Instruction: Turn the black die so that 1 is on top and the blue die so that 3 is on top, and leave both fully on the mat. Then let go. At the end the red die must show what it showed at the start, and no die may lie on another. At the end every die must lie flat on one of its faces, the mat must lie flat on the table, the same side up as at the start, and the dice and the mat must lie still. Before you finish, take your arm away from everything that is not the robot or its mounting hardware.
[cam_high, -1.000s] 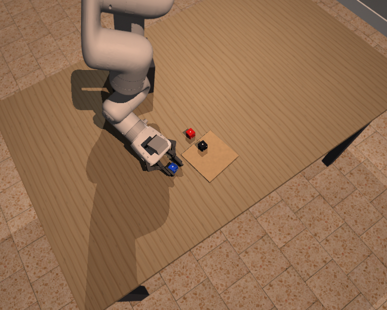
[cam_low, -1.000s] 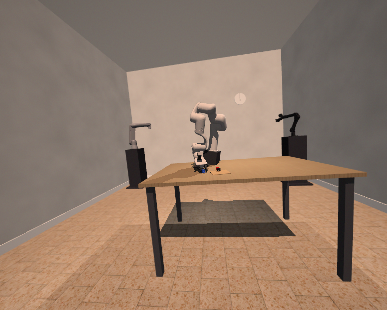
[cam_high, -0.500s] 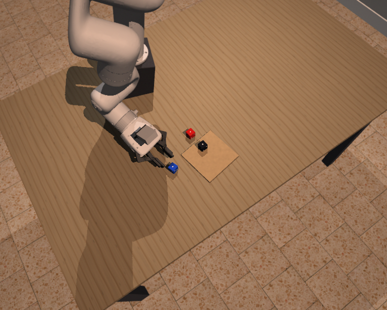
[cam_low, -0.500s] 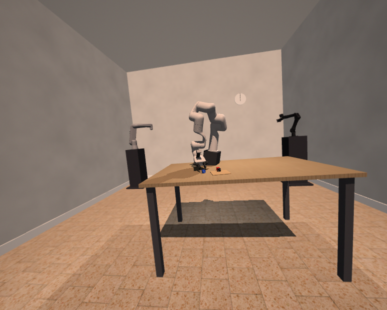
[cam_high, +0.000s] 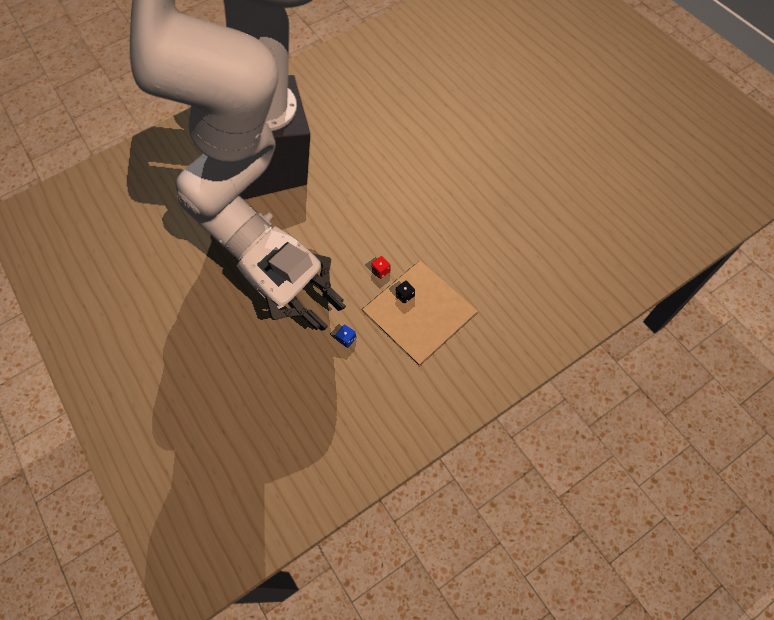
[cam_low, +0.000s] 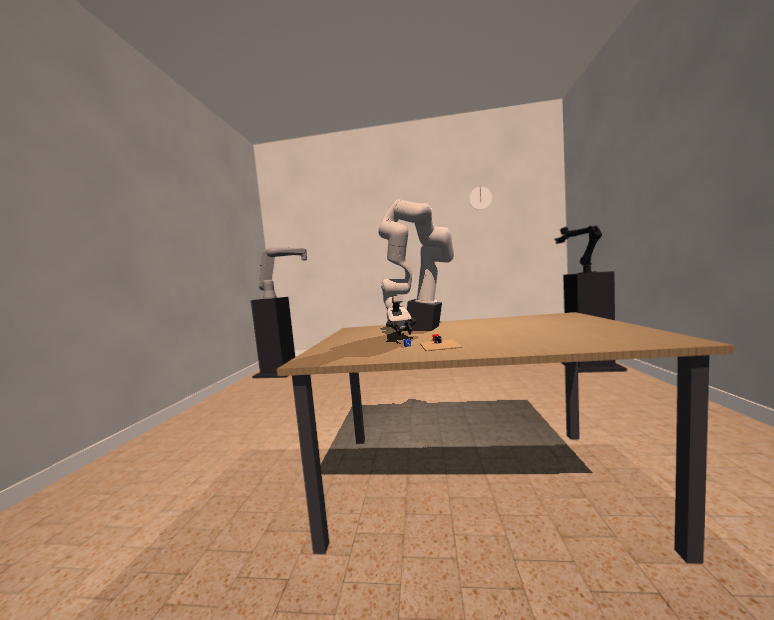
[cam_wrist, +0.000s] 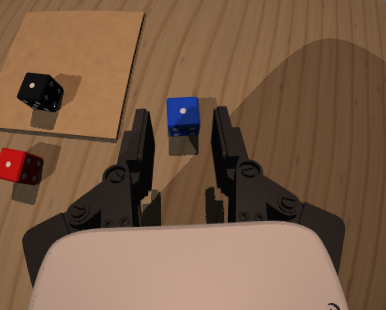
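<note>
The tool (cam_wrist: 181, 125) hangs low over the table (cam_high: 516, 161) with its two dark fingers set apart at a middling width and nothing held between them. The blue die (cam_wrist: 183, 115) lies just ahead of the fingertips, roughly in line with the gap but beyond it, touching neither finger as far as the wrist view shows; it rests flat on the bare wood with a single white pip on its upper face. In the top view the blue die (cam_high: 345, 334) sits off the mat (cam_high: 439, 322), near its closest edge. Ahead of the tool and off to its left the mat lies flat on the table, and the black die (cam_wrist: 39, 90) rests on it near the corner closest to the red die, one pip showing on top in the top view. The red die (cam_wrist: 20, 165) sits on the bare wood to the tool's left, just beside the mat's edge and apart from the black die, also with one pip up.
</note>
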